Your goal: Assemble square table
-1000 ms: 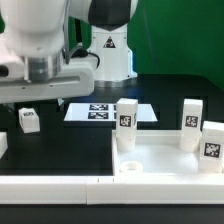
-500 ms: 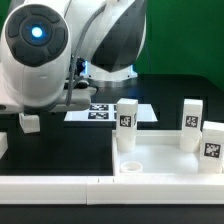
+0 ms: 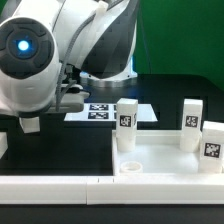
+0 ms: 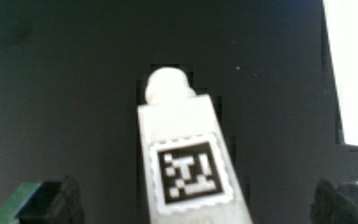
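The white square panel (image 3: pixel 160 158) lies at the exterior view's right. Three tagged legs stand upright on it (image 3: pixel 127 125) (image 3: pixel 192 124) (image 3: pixel 213 140), and a round socket (image 3: pixel 131 167) shows bare at its near left corner. A fourth leg (image 3: pixel 28 124) lies on the black table at the left, under the arm's wrist (image 3: pixel 35 60), which hides the fingers there. In the wrist view this leg (image 4: pixel 188 150) lies lengthwise, tag up, between the two dark fingertips (image 4: pixel 48 202). The gripper (image 4: pixel 199 204) is open wide around the leg and does not touch it.
The marker board (image 3: pixel 105 111) lies flat behind the panel. A long white rail (image 3: pixel 60 186) runs along the front edge. A small white block (image 3: pixel 3 143) sits at the far left edge. The robot base (image 3: pixel 105 50) stands at the back.
The arm has swung and lowered over the lying leg, its wrist now filling the exterior view's left. The leg and the panel have not moved.
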### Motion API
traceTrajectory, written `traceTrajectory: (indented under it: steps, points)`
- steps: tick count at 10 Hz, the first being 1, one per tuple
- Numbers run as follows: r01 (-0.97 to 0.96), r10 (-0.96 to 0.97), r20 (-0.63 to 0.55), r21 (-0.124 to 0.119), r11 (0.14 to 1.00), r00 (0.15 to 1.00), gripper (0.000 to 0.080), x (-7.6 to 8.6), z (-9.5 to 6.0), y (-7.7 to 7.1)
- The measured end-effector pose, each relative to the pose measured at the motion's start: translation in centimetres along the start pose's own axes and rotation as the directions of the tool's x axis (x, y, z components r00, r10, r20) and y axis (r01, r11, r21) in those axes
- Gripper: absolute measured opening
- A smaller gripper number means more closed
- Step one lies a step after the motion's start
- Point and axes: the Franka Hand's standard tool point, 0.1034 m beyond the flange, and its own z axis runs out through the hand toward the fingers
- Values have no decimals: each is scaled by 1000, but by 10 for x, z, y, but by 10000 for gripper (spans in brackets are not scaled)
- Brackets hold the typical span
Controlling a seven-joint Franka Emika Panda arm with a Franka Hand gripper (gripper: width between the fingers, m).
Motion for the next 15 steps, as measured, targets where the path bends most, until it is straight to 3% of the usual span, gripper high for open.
traceTrajectory:
  steps: [3,4,5,7,8,9,11,12,13,15]
  points:
    - [-18,18,14,-4,1000,1000,649,6,12,-5]
    - [-19,19,15,-3,1000,1000,515,5,13,-5]
    - [-19,19,15,-3,1000,1000,515,5,13,-5]
    - [-19,19,16,-2,1000,1000,282,5,13,-4]
    - [-20,20,12,-2,1000,1000,282,5,13,-4]
    - [-21,21,13,4,1000,1000,283,1,7,-6]
    - [-18,18,11,43,999,1000,283,-17,-43,-15]
    - [6,-5,-78,16,1000,997,283,-19,-67,-10]
    - [24,-26,-185,-14,1000,982,284,-17,-73,-9]
    - [25,-27,-267,-12,1000,963,284,-18,-67,-8]
